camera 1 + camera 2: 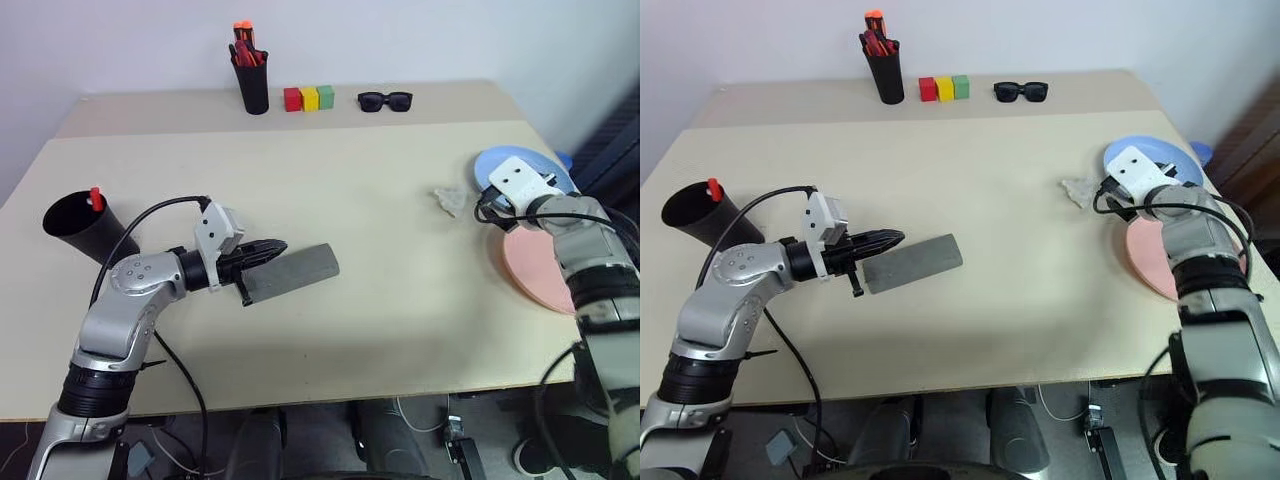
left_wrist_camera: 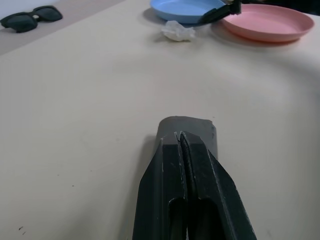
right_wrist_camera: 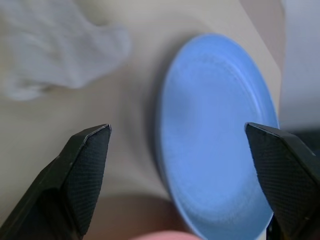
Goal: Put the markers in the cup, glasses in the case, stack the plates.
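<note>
The grey case (image 1: 300, 268) lies shut at the middle left of the table. My left gripper (image 1: 280, 246) is shut and empty, its tips just over the case's near end (image 2: 187, 125). At the far left stands the black cup (image 1: 75, 228), and a red marker's top (image 1: 97, 198) pokes out of it. On the right, the light blue plate (image 3: 220, 140) sits beside the pink plate (image 1: 535, 270). My right gripper (image 3: 175, 129) is open just above the blue plate's near rim. The glasses are at the back.
A crumpled white tissue (image 1: 450, 200) lies left of the blue plate. Along the back stand a black pen holder with orange-red pens (image 1: 252, 85), three coloured blocks (image 1: 309, 98) and black sunglasses (image 1: 385, 100). The table's right edge runs close to the plates.
</note>
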Tool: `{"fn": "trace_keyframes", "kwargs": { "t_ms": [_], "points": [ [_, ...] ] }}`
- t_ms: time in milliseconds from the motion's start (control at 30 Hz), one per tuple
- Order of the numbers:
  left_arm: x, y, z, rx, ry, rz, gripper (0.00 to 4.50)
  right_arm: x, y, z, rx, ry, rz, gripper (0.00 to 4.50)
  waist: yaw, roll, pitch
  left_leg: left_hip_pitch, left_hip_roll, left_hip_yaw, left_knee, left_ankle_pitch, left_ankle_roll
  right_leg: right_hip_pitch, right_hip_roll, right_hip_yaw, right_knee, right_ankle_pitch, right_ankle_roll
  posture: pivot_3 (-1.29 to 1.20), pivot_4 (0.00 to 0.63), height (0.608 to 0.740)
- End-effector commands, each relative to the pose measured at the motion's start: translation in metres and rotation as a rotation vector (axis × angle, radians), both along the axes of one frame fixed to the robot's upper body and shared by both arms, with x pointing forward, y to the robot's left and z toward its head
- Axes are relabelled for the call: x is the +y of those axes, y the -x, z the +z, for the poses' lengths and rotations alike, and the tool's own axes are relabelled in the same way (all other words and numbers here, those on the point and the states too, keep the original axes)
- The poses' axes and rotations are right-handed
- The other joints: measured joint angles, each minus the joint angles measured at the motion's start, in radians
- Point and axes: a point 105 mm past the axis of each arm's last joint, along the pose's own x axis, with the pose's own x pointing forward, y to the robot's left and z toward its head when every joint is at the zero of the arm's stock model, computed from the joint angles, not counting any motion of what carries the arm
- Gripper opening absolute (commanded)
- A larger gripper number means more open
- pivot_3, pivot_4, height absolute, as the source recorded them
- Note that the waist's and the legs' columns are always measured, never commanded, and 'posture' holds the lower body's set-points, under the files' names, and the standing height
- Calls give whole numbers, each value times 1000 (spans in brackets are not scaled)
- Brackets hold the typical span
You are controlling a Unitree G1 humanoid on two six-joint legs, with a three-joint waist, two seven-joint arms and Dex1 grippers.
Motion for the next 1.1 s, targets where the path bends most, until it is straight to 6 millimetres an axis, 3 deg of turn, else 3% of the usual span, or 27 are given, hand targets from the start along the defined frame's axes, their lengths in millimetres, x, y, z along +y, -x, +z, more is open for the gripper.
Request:
{"fn": "trace_keyframes", "kwargs": {
  "t_ms": [33,100,200,433,633,767,900,1100],
  "points": [
    [-4,1,16,-43,43,-1,0,-3,-7,1,-23,-30,-41,4415,-3,0,0,0,0,0,0,0,0,0,0,0,0,0,0,0,150,740],
    [-5,2,17,-43,46,0,0,-4,-7,-6,-10,-47,-62,4415,-4,0,0,0,0,0,0,0,0,0,0,0,0,0,1,0,150,740],
    [-6,3,18,-42,49,3,0,-6,-7,-10,-6,-41,-76,3586,-3,0,0,0,0,0,0,0,0,0,0,0,0,0,1,0,150,740],
    [-5,5,20,-38,55,14,0,-4,-9,-6,-38,-29,-58,39,-5,0,0,0,0,-1,0,0,0,0,0,0,0,0,1,0,150,740],
    [-15,7,27,-38,67,1,0,7,-15,21,-178,112,50,39,-5,1,1,0,0,-1,0,0,0,0,0,0,0,0,1,0,150,740],
    [-16,6,34,-47,62,3,0,12,-1,41,-227,149,185,39,1,1,1,0,0,-1,0,0,0,0,0,0,0,0,1,0,150,740],
    [-15,8,35,-42,57,2,0,6,39,48,-160,134,258,39,21,2,1,-1,-1,-2,-1,0,0,0,0,0,0,-1,4,0,150,740],
    [-10,3,36,-32,73,13,0,-14,120,38,52,130,223,39,30,5,1,0,-1,-1,1,0,1,2,0,0,0,-1,4,0,150,740]
  ]
}}
